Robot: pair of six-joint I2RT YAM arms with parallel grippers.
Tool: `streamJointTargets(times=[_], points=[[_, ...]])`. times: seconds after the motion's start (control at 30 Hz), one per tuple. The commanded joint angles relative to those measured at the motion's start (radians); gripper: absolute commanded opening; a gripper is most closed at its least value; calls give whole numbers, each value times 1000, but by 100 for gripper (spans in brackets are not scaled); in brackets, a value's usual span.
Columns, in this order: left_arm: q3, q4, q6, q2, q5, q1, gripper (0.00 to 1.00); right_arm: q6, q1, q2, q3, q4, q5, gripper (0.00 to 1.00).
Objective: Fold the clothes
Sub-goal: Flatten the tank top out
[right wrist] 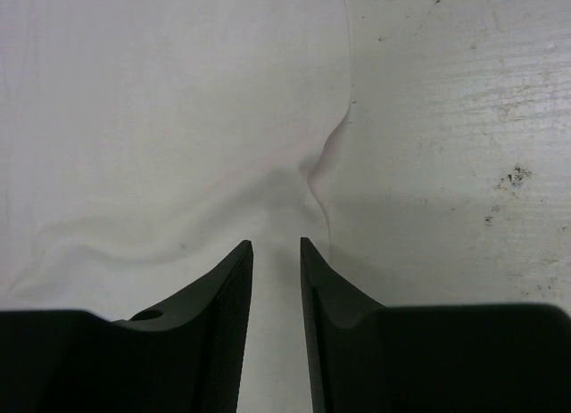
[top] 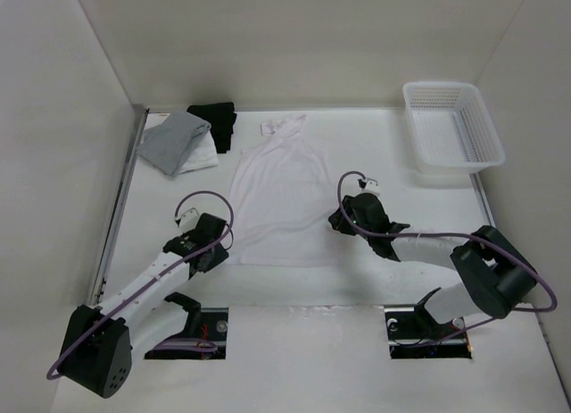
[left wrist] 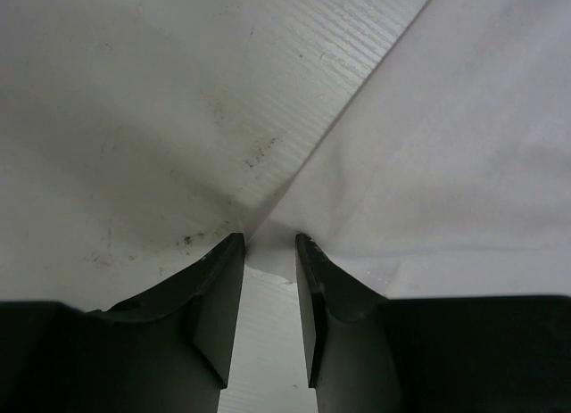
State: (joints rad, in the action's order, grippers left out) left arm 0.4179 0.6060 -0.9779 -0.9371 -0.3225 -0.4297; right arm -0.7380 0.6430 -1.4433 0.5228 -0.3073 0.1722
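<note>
**A:** Where is the garment?

**B:** The thin, slightly see-through white sleeveless top (top: pixel 281 194) lies flat in the middle of the pale, scuffed worktop (top: pixel 375 279). Its straps are at the far end and its hem is toward my bases.

**A:** And your grippers?

**B:** My left gripper (left wrist: pixel 269 246) is at the near left hem corner. Its jaws are a narrow gap apart, with the corner's tip between the fingertips but not clamped. My right gripper (right wrist: pixel 277 245) is at the top's right side edge, likewise slightly parted and grasping nothing. The cloth puckers just ahead of it.

**A:** What worries you?

**B:** Mostly the fabric being so thin. If I close too high, I think the jaws will meet on air or skid over the cloth. If I press too low, I'll shove it along the worktop and deepen that pucker into a crease. I could also catch only the upper layer, so the back would stay behind and the fold would open. My two grippers aren't matched either: one is at a corner, the other partway up a side. Lifting like this would probably skew the top.
</note>
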Motion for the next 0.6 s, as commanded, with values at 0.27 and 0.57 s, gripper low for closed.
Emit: streamJointTargets(times=[0.27,0.57], points=[[2,0,-50,7,-12,12,26,6,-4,175,-61,-7,55,45],[12,-2,-59,-26,-1,-10,8,2,-6,216,-79,19,67,50]])
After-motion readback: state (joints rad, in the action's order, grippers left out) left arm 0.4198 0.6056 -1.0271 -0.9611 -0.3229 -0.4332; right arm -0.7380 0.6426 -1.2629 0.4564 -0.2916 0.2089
